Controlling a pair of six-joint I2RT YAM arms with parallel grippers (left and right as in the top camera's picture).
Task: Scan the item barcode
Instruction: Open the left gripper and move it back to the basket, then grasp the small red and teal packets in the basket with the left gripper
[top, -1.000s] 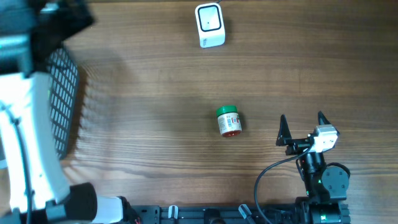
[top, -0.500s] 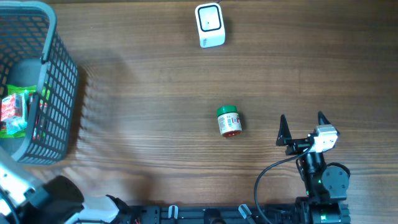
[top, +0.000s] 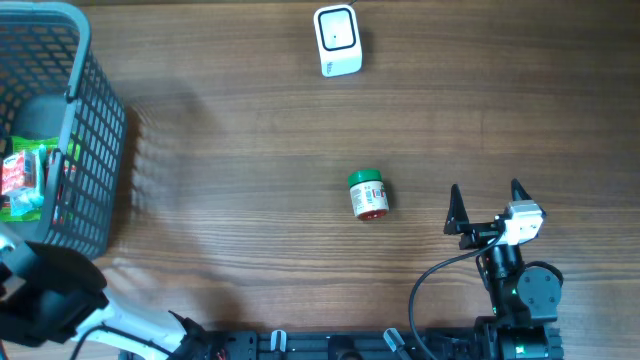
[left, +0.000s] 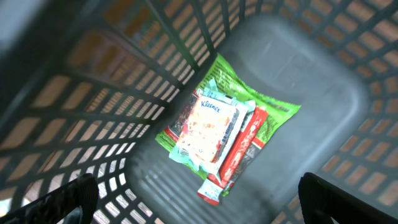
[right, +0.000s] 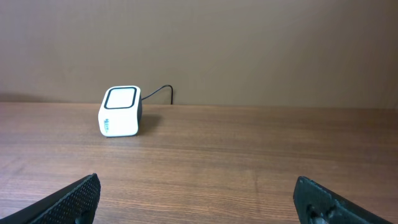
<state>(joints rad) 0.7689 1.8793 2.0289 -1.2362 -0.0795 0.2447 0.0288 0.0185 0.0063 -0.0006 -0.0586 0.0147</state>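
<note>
A small jar (top: 367, 194) with a green lid and a red base lies on its side mid-table. The white barcode scanner (top: 338, 40) stands at the far edge, and it shows in the right wrist view as a white scanner (right: 120, 111) at the back left. My right gripper (top: 486, 205) is open to the right of the jar, apart from it; between its fingers (right: 199, 205) there is only bare wood. My left gripper (left: 202, 205) hangs open above the basket floor, over a Kleenex pack (left: 208, 127), a green packet (left: 273, 109) and a red packet (left: 239, 155).
The grey mesh basket (top: 95, 150) stands at the table's left edge with packets (top: 20, 180) inside. My left arm (top: 45, 300) sits at the front left corner. The scanner's cable (right: 163, 91) runs behind it. A plain wall backs the table.
My left arm has swung away from over the basket toward the front left corner, uncovering the basket in the overhead view. The right arm, jar and scanner have not moved.
</note>
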